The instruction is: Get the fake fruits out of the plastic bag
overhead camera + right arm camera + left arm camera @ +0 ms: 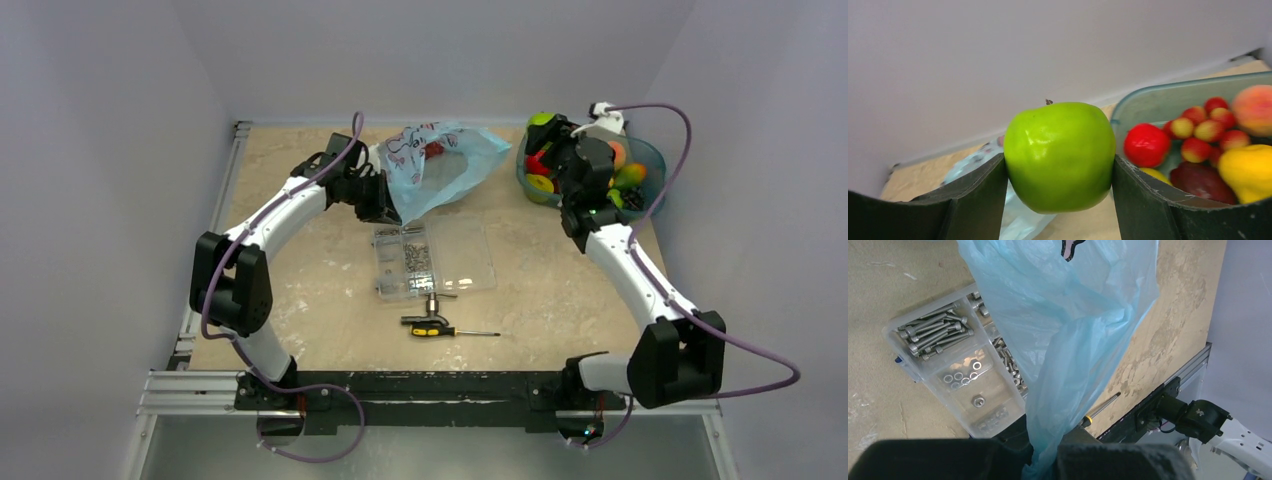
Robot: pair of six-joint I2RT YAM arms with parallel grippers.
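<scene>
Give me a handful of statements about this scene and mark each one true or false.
1. The right claw grips the green apple. True.
2. The left claw stands open, clear of the plastic bag. False: it is shut on a fold of the bag.
3. The teal tub is empty. False: it holds several fruits.
4. The screwdriver lies just outside the screw box. True.
</scene>
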